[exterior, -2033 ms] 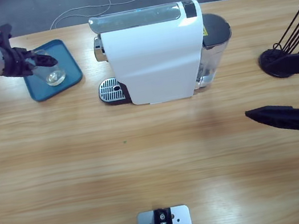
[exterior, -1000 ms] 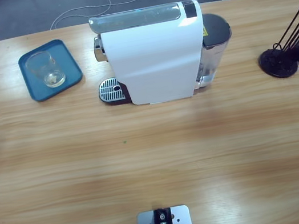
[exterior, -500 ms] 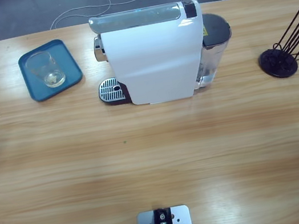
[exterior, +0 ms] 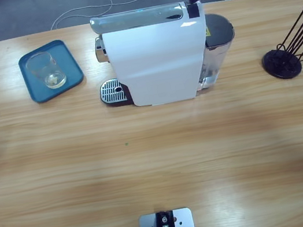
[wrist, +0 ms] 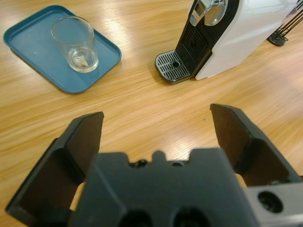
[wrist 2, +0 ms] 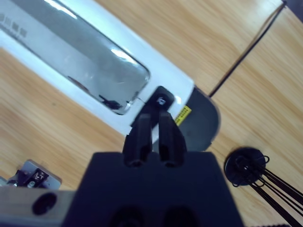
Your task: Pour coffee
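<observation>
L tool [wrist: 156, 135]: jaws spread wide, grasping nothing, low over the table [exterior: 160, 165] at its left edge, well apart from the tray.

Blue tray [exterior: 72, 74], far-left of table. Small clear drinking glass [exterior: 45, 69] stands upright in it. Coffee [wrist: 83, 60] = none seen, only pale glints at glass bottom.

Handling, judged: glass is light, rigid, smooth-walled, so slippery and breakable; looks empty, so easy to tip. Best hold is across the side wall about mid-height, jaws square to it, gentle squeeze. Not by the rim.

White capsule coffee machine [exterior: 157, 59] mid-table; drip grate [exterior: 112, 90] at its left foot, nothing on it. Glass well apart from grate.

R tool [wrist 2: 154, 135]: jaws clenched together, empty, tips just above the dark button panel [wrist 2: 162, 100] at the right end of machine's top. Contact or not: can't tell.

Black wire capsule stand [exterior: 283, 62] at far right, apart from everything.
</observation>
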`<action>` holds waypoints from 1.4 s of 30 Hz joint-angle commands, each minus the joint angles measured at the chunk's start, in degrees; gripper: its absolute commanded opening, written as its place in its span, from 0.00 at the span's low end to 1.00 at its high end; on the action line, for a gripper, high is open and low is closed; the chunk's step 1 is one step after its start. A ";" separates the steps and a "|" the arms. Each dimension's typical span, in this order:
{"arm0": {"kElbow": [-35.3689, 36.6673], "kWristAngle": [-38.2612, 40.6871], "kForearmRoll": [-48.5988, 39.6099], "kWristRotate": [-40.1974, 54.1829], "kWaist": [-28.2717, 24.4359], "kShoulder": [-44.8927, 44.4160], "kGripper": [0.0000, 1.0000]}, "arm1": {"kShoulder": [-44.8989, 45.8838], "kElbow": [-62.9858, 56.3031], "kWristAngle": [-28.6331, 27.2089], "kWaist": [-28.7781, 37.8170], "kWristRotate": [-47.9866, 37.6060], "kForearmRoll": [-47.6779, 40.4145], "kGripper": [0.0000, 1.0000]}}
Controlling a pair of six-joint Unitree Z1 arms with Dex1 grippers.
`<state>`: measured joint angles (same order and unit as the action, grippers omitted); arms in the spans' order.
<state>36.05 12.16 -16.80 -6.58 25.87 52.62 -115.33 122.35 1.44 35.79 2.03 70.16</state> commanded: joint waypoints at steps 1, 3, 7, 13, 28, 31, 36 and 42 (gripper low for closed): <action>-2.09 1.11 0.63 0.61 0.41 -1.73 0.97 | -4.50 3.51 -1.25 1.47 -0.63 2.37 0.00; -2.03 1.11 0.63 0.61 0.41 -1.64 0.97 | -4.70 4.32 -1.49 1.47 -0.63 2.79 0.00; -2.03 1.11 0.63 0.61 0.41 -1.73 0.97 | -4.92 5.60 -2.09 1.47 -0.63 3.80 0.00; -2.31 -1.21 1.22 0.39 0.41 -1.45 0.98 | -2.45 7.55 -0.88 1.70 -0.56 4.85 0.00; 5.02 -5.48 28.80 -1.13 -13.18 39.98 0.98 | 35.96 -43.88 1.04 2.00 -6.09 -25.59 1.00; 7.85 -5.27 29.95 2.68 -10.91 44.50 0.98 | 38.71 -48.91 0.09 2.04 -6.48 -28.25 1.00; 9.27 -5.21 30.51 6.67 -8.10 46.12 0.98 | 40.22 -53.41 0.12 2.04 -6.69 -31.41 1.00; 10.17 -5.30 30.60 8.15 -7.27 49.41 0.98 | 40.41 -54.87 0.12 2.04 -6.69 -32.94 1.00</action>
<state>45.34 6.26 13.00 -0.21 17.34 96.44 -76.21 70.64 2.19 37.32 -4.06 38.87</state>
